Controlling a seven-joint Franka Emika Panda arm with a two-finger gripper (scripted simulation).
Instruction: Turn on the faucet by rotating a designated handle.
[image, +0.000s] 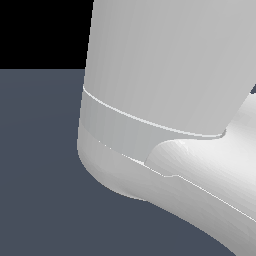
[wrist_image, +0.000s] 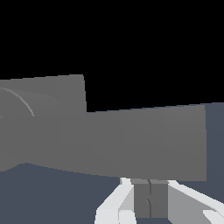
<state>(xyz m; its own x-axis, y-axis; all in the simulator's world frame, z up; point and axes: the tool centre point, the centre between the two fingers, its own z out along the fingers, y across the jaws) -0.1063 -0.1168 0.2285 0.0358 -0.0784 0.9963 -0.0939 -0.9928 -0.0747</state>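
In the wrist view the handle (wrist_image: 131, 140), a long matte-grey bar, runs across the picture very close to the camera. Behind one end of it shows the faucet's flat grey plate (wrist_image: 52, 94), with a thin arc of its round ring boss (wrist_image: 26, 103). My gripper (wrist_image: 149, 183) sits right at the bar's near edge. Its white fingers (wrist_image: 114, 205) converge, and the grey pads (wrist_image: 142, 197) between them meet at a thin seam with nothing held. The bar hides the very tips. In the exterior view the faucet and handle are hidden behind my white arm (image: 165, 100).
A dark blue-grey floor (image: 40, 175) lies under the arm in the exterior view and shows past the handle's free end (wrist_image: 214, 131) in the wrist view. Black background fills the space above.
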